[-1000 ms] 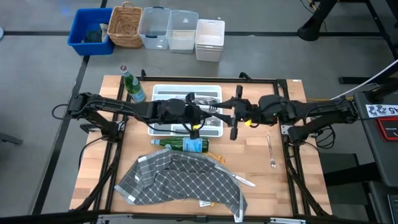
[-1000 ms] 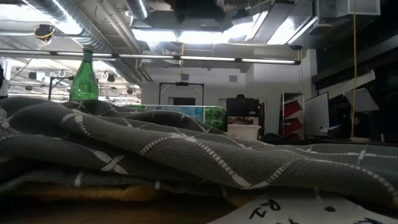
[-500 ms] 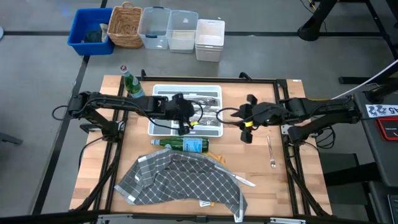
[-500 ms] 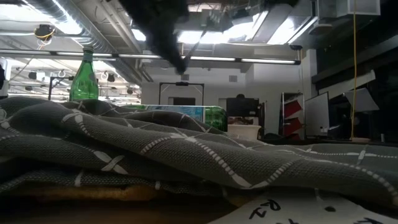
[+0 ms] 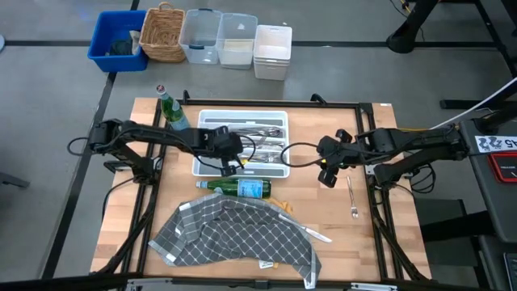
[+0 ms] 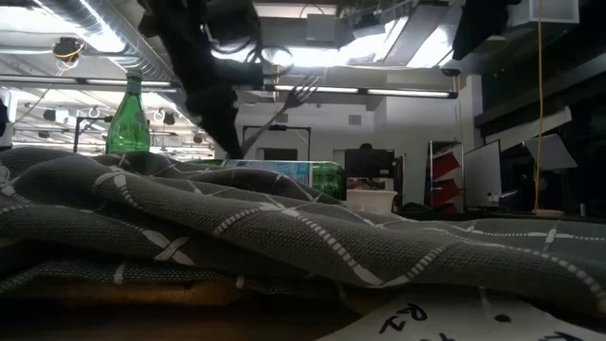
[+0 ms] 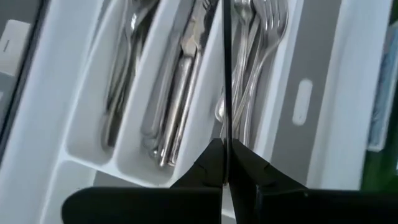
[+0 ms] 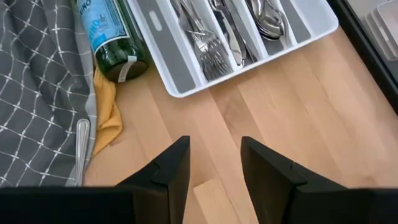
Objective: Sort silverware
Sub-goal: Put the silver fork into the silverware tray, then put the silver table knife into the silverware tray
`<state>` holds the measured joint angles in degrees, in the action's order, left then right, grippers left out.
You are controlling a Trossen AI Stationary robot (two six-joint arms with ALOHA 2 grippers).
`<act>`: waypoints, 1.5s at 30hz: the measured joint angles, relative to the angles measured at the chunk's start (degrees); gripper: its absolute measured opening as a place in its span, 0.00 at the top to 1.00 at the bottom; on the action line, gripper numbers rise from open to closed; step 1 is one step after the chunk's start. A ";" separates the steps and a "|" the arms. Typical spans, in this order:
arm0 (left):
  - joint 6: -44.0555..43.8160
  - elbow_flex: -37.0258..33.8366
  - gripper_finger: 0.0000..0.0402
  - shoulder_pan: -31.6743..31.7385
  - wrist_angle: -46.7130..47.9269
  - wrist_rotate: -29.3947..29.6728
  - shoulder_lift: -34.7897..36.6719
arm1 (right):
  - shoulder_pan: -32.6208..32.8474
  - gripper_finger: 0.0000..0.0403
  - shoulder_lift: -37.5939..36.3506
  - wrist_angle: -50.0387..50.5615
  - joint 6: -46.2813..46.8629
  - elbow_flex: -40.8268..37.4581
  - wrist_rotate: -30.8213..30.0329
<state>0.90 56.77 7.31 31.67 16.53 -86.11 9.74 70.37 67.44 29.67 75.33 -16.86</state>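
Right gripper (image 5: 325,167) drawn back off the tray (image 5: 241,118), fingers apart and empty, left gripper (image 7: 225,163) over the tray, clenched on a fork (image 7: 226,81) standing out between its fingertips

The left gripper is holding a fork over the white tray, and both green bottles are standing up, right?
Not quite. Only one green bottle stands up, at the table's back corner. The other green bottle lies on its side in front of the white tray, as the high view shows. The left gripper does hold a fork over the tray.
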 joint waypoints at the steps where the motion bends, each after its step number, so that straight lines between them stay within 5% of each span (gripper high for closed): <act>1: 0.40 -1.05 1.00 0.00 -0.87 0.00 0.00 | 0.00 0.65 -0.02 -0.01 -0.03 0.00 0.00; 12: 2.53 -11.05 0.98 0.75 -14.44 0.63 0.02 | 0.00 0.65 0.00 -0.06 -0.05 0.00 -0.01; 27: 3.55 -14.25 0.97 1.05 -15.75 0.63 0.02 | 0.00 0.65 0.00 -0.81 0.07 0.00 -0.02; 38: 2.33 -14.25 0.80 1.49 -15.70 0.66 0.02 | 0.00 0.65 0.00 -3.32 0.07 0.00 1.64; 45: 0.87 -13.97 0.77 0.80 -18.10 0.66 0.02 | 0.00 0.65 0.00 -3.60 3.74 0.00 6.93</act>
<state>1.77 42.80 8.11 13.56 17.19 -86.08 9.74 70.37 63.84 33.41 75.33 -9.93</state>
